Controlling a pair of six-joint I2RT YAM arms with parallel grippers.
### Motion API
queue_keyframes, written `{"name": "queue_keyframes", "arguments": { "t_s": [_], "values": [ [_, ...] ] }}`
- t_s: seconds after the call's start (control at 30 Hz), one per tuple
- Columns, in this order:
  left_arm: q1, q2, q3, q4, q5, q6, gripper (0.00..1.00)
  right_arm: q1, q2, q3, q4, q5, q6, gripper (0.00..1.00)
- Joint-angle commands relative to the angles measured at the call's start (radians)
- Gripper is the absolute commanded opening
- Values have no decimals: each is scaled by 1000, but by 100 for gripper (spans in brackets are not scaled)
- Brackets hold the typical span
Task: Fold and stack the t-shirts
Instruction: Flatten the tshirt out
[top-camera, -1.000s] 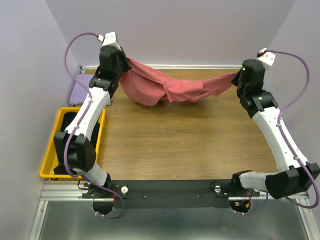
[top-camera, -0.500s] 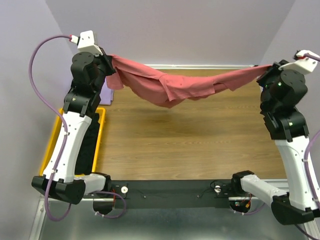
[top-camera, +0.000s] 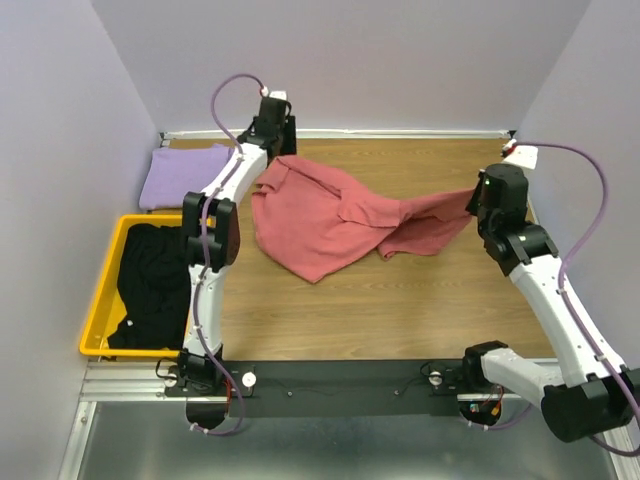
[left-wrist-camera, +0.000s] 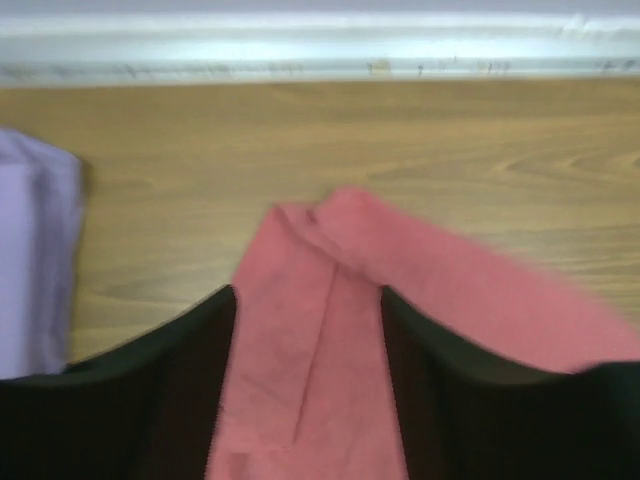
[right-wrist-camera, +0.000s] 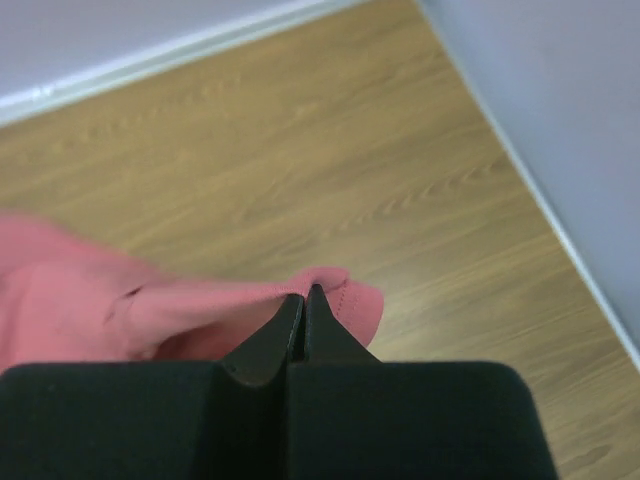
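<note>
The salmon-pink t-shirt (top-camera: 330, 215) lies crumpled on the wooden table, stretched from back left to right. My left gripper (top-camera: 276, 150) reaches to the shirt's far left corner, low over the table. In the left wrist view its fingers (left-wrist-camera: 150, 400) stand apart, open, with a strip of the pink shirt (left-wrist-camera: 310, 360) lying loose between them. My right gripper (top-camera: 478, 203) is shut on the shirt's right edge, and its tips pinch a pink hem (right-wrist-camera: 345, 300). The lavender t-shirt (top-camera: 185, 175) lies folded at the back left. Black t-shirts (top-camera: 150, 280) fill the bin.
A yellow plastic bin (top-camera: 103, 290) sits at the left edge of the table. A white rail (left-wrist-camera: 320, 45) runs along the back wall just beyond the left gripper. The purple side wall (right-wrist-camera: 560, 120) stands close to the right gripper.
The pink shirt hung stretched in the air between both raised grippers; now it lies on the table. The left arm dropped toward the table and opened its jaws. The right gripper came down, still shut.
</note>
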Motion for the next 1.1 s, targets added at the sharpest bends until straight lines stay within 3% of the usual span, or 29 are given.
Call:
{"name": "queue_keyframes", "arguments": {
  "t_s": [0.0, 0.13, 0.27, 0.4, 0.5, 0.6, 0.8, 1.07],
  "values": [
    [-33, -19, 71, 3, -1, -20, 74, -7, 20, -46, 9, -119, 56, 1],
    [-66, -172, -113, 23, -73, -81, 76, -7, 55, -59, 8, -174, 73, 1],
    [-108, -414, -556, 106, -79, -147, 76, -7, 82, -68, 8, -230, 73, 1],
    [-178, -659, -865, 120, -76, -236, 76, -7, 75, -94, 6, -277, 81, 0],
    [-221, -755, -1062, 140, -16, -351, 76, -8, 63, -117, 6, -306, 84, 1],
    [-272, -843, -1188, 172, 10, -457, 76, -7, 53, -138, 6, -332, 83, 1],
    [-306, -837, -1302, 236, 18, -611, 77, -7, 36, -174, 8, -374, 89, 0],
    [-358, -696, -1287, 276, -19, -669, 75, -7, 0, -203, 6, -402, 93, 1]
  ]
}}
